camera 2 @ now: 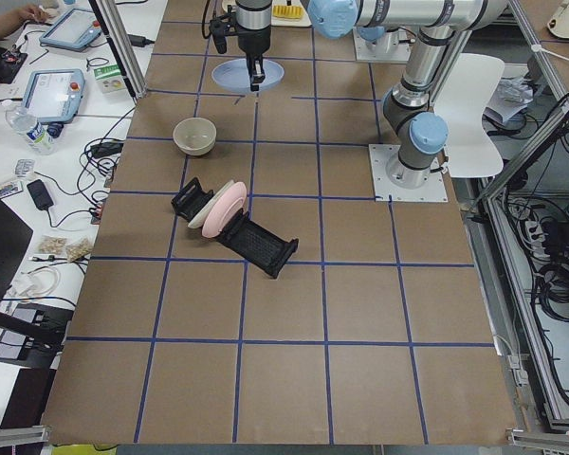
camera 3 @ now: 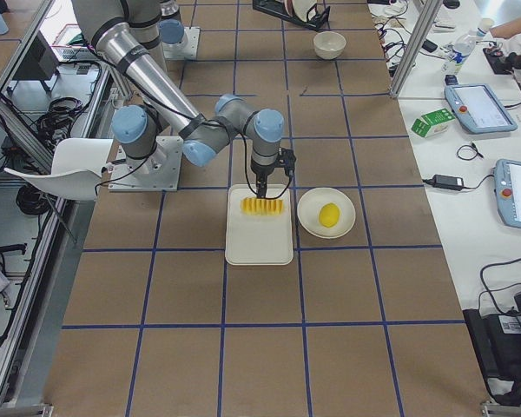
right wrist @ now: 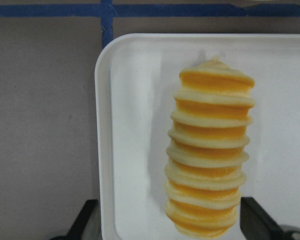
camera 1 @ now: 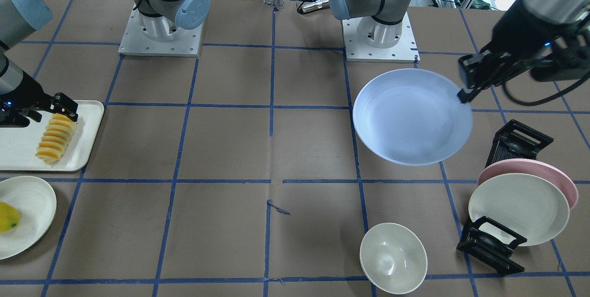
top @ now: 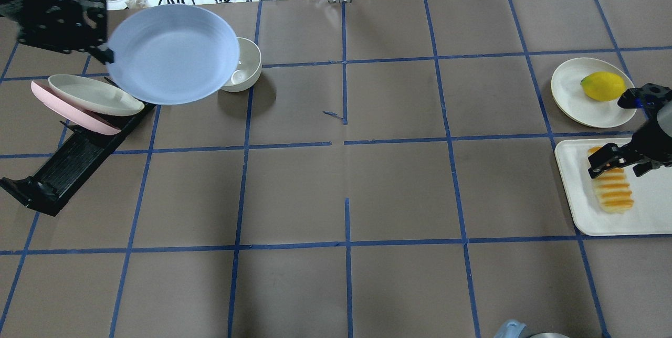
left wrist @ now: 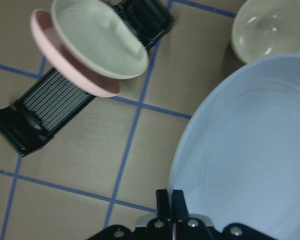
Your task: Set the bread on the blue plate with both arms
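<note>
The blue plate (camera 1: 410,117) hangs in the air, roughly level, above the table's left side and over the bowl and rack in the overhead view (top: 173,54). My left gripper (camera 1: 465,95) is shut on its rim; the left wrist view shows the fingers (left wrist: 170,200) pinching the plate's edge (left wrist: 250,160). The bread (camera 1: 55,138), a ridged orange-golden loaf, lies on the white tray (camera 1: 18,149) at the right end. My right gripper (top: 609,162) is open low over the loaf's far end (top: 611,191), with one finger (right wrist: 85,222) on each side of the bread (right wrist: 210,150), not closed on it.
A cream plate (camera 1: 32,223) with a yellow fruit (camera 1: 7,216) sits beside the tray. A white bowl (camera 1: 392,258) stands near the black dish rack (camera 1: 521,140), which holds a pink plate (camera 1: 553,172) and a cream plate (camera 1: 518,207). Blue tape lines cross the brown table.
</note>
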You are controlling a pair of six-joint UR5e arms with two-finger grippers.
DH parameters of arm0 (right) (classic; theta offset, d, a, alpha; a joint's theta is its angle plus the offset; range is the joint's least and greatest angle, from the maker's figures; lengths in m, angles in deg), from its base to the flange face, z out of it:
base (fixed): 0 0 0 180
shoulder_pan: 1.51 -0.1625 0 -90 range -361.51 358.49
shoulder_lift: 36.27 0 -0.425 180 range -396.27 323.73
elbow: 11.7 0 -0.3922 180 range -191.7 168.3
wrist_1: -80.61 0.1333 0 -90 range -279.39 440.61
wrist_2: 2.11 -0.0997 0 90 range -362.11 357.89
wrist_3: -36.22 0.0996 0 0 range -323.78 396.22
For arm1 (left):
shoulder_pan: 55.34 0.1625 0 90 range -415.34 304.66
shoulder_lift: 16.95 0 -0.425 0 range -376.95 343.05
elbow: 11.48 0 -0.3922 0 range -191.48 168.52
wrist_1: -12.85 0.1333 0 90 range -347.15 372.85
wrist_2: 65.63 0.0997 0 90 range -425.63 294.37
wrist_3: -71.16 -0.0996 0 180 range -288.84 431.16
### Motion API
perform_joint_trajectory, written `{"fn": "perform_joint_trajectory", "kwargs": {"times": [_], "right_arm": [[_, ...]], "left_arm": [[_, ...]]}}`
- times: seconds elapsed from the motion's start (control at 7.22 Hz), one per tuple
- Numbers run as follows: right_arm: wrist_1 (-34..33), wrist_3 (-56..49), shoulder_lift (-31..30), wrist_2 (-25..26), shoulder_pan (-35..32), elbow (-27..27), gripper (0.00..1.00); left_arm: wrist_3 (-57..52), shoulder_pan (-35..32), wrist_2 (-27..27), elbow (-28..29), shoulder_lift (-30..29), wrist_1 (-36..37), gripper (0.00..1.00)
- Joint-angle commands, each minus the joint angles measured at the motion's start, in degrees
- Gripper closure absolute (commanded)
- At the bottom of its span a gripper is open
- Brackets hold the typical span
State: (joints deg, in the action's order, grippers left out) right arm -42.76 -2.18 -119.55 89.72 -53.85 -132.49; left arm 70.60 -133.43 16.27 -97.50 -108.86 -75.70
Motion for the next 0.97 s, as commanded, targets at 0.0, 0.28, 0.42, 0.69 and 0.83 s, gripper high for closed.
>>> {"fn": "perform_joint_trajectory", "kwargs": {"times": [0.0,0.28,0.42,0.69,0.83], "right_arm": [[-6.50,-2.11,4.68,0.90,0.58,-0.41,0.00],[-9.44,-2.38,8.29,0.37,0.58,0.03,0.00],[-9.78,-2.65,8.92,0.20,0.58,0.21,0.02],[-12.77,-3.79,9.62,0.72,0.49,0.39,0.83],[-12.60,-3.70,9.45,1.07,0.49,0.47,0.98]], "left_arm": [[4.68,-6.26,-4.88,-10.10,-2.38,13.20,1.00],[4.51,-9.60,-10.70,-11.71,-8.70,14.27,1.00],[4.95,-10.15,-11.23,-12.33,-11.78,25.25,1.00],[6.96,-11.46,-12.28,-13.03,-16.27,30.36,1.00],[6.89,-13.56,-12.55,-13.91,-17.94,30.89,1.00]]}}
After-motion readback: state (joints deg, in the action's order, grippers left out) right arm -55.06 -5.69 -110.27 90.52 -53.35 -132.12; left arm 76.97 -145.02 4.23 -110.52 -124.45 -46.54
